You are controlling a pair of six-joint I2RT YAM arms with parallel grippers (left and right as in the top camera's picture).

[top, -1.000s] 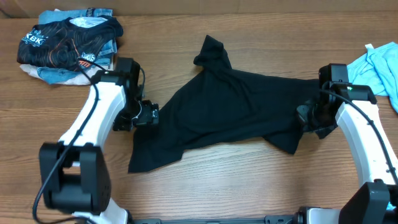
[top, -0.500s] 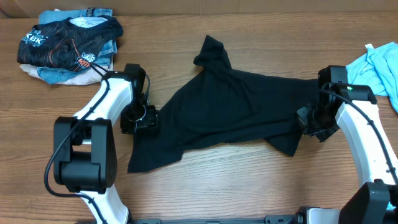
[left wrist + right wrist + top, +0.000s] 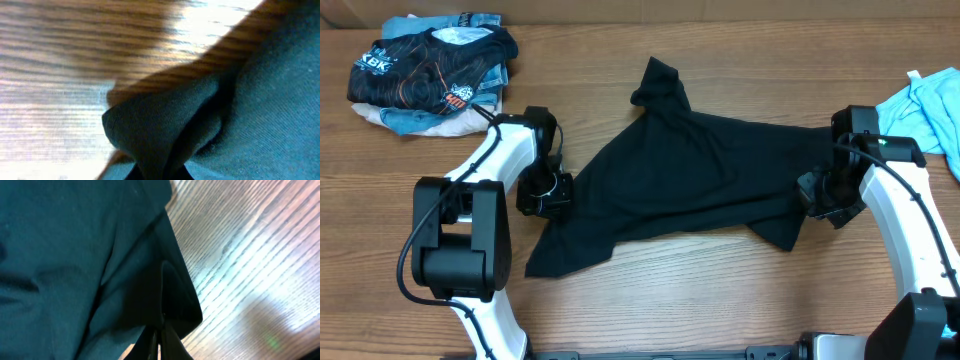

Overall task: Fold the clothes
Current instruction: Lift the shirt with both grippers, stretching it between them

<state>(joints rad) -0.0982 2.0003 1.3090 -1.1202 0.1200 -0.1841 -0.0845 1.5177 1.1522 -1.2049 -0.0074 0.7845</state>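
A wooden table (image 3: 720, 300) with a pale, streaky grain fills the overhead view, its surface glaring under the light in both wrist cameras; only a thin brown strip beyond it shows. At its middle lies the black T-shirt (image 3: 690, 170), rumpled and spread between the two white arms. The left gripper (image 3: 555, 190) sits at the shirt's left edge, clamped tight on a bunched fold of the dark cloth (image 3: 160, 135), which rises in a ridge off the wood in the left wrist view. The right gripper (image 3: 812, 190) is at the shirt's right edge, likewise pinched closed on a doubled flap of fabric (image 3: 165, 305) that narrows down between its fingers. The shirt's long axis runs across the table from one gripper to the other, dipping to a loose corner below the left gripper, while a narrow peak of cloth points toward the far edge. Well beyond the shirt's upper left is a pile of printed clothes (image 3: 430, 65); just past its right end, behind the right arm, lies a light blue garment (image 3: 930, 105).
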